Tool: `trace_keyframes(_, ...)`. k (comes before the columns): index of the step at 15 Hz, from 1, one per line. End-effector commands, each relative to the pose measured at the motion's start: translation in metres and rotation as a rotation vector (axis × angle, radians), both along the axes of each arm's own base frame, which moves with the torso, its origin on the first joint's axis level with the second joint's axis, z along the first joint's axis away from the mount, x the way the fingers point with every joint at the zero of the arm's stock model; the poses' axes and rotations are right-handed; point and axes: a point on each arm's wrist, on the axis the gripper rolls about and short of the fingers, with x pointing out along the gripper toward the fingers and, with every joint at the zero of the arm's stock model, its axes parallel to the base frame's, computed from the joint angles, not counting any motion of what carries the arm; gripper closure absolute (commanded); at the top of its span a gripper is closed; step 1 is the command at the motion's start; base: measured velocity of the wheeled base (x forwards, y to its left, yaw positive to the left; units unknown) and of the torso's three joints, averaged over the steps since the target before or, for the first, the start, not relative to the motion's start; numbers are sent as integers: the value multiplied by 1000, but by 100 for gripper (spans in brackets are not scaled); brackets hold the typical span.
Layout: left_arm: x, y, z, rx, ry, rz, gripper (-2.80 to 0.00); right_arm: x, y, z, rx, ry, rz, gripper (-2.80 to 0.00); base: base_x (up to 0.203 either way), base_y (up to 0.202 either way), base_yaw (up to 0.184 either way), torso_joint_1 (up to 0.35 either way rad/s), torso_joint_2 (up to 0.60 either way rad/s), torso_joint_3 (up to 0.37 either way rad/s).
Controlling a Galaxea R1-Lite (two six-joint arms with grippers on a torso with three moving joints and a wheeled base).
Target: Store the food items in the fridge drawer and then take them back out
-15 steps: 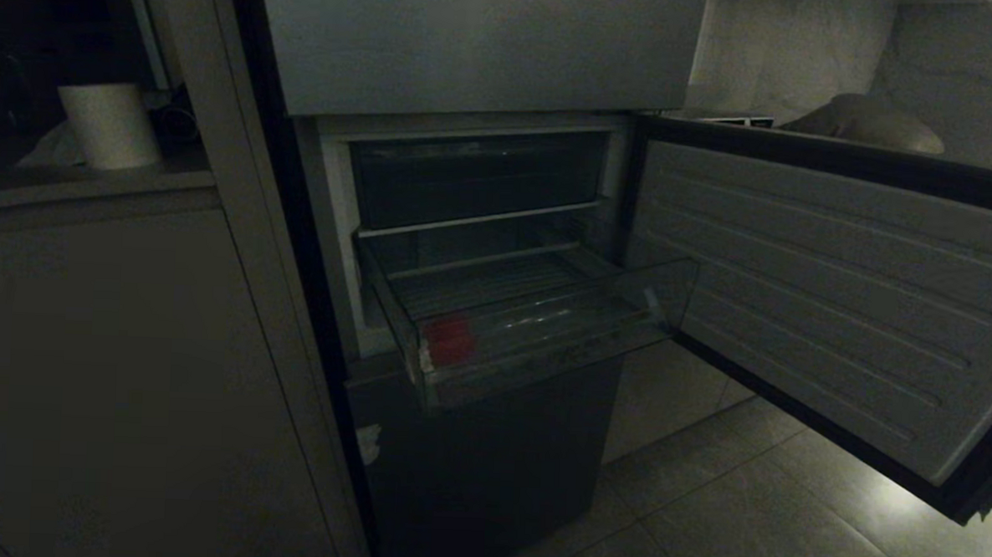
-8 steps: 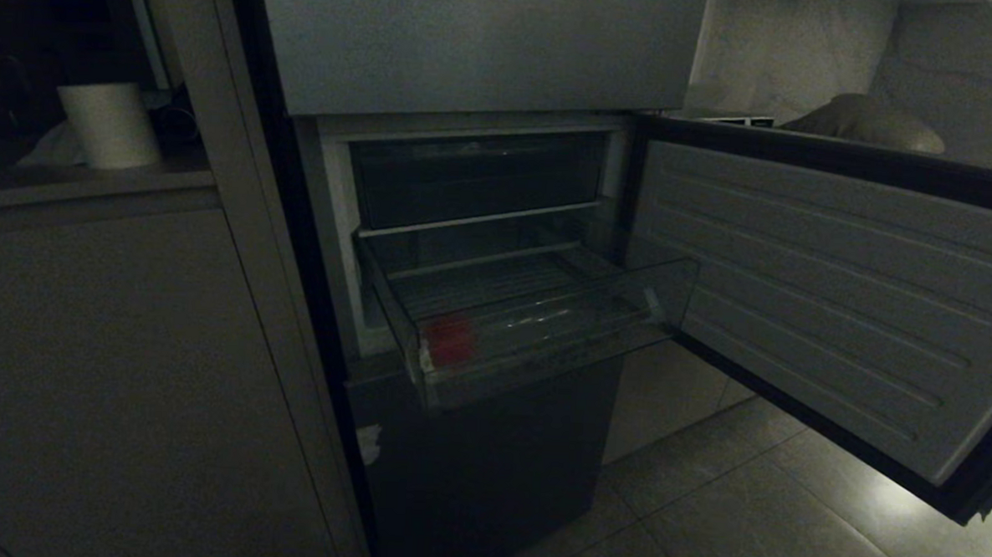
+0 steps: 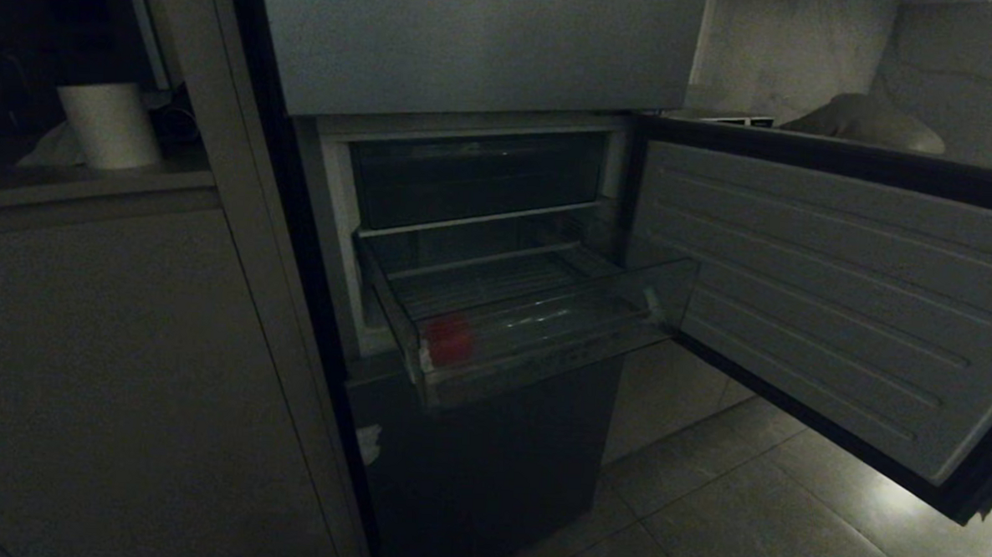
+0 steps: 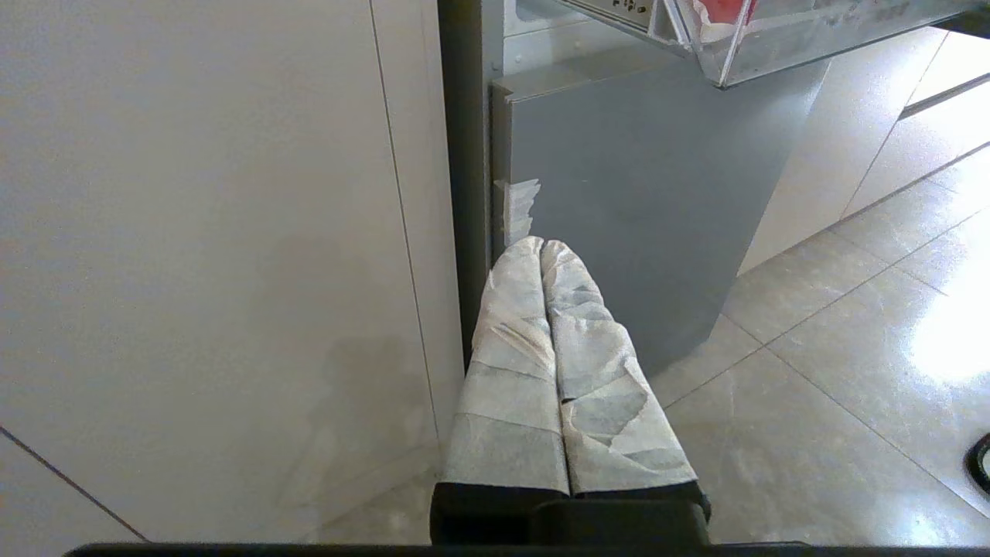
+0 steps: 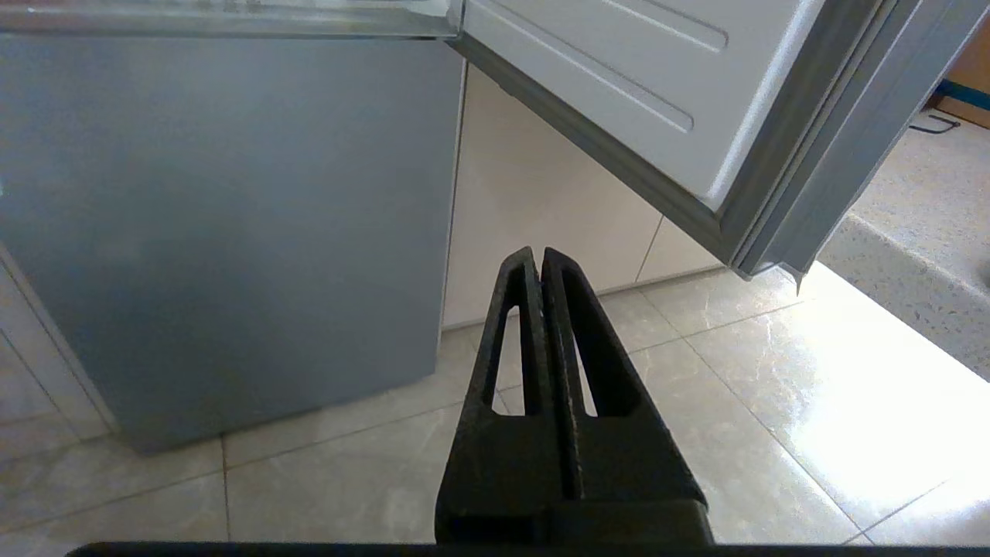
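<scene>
1. Right hand (image 5: 541, 259) hung low in front of the fridge, below the drawer (image 3: 543, 347), with its fingers pressed together and nothing between them. It pointed at the floor tiles and the closed lower door (image 5: 216, 216).
2. Left hand (image 4: 541, 247) likewise sat low beside the cabinet (image 4: 201, 232), padded fingers closed flat on each other, holding nothing. Neither arm showed in the head view.
3. Drawer stood pulled out under the darker compartment (image 3: 475, 177), with the fridge door (image 3: 822, 284) swung wide to the right.
4. Contents: one red food item (image 3: 449, 341) lay in the drawer's front left corner, against the clear front wall. The rest of the ribbed bottom looked bare. A second red item could not be found in any view.
5. Judgement: with one item in the drawer and both hands bare and low, the step in hand was probably a pause between storing and taking out; which half, I could not tell.
6. Next move would call for a hand to rise above the drawer rim, open, and come down over the corner item without knocking the front wall.
</scene>
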Motion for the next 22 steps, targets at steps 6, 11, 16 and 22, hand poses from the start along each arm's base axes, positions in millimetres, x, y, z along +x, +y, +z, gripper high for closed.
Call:
trace_keyframes(6, 0, 0, 0, 0, 1, 0, 0, 0, 0, 0, 12, 1, -1, 0, 0, 0, 0, 0, 0, 0)
trace_keyframes(11, 0, 0, 0, 0, 2, 0, 0, 0, 0, 0, 18, 1, -1, 0, 0, -5, 124, 3, 1, 1)
trace_keyframes(16, 0, 0, 0, 0, 2, 0, 0, 0, 0, 0, 21, 1, -3, 0, 3, -6, 173, 1, 5, 3)
trace_keyframes(22, 0, 0, 0, 0, 2, 0, 0, 0, 0, -1, 48, 4, -4, 0, 2, -9, 157, 1, 1, 2)
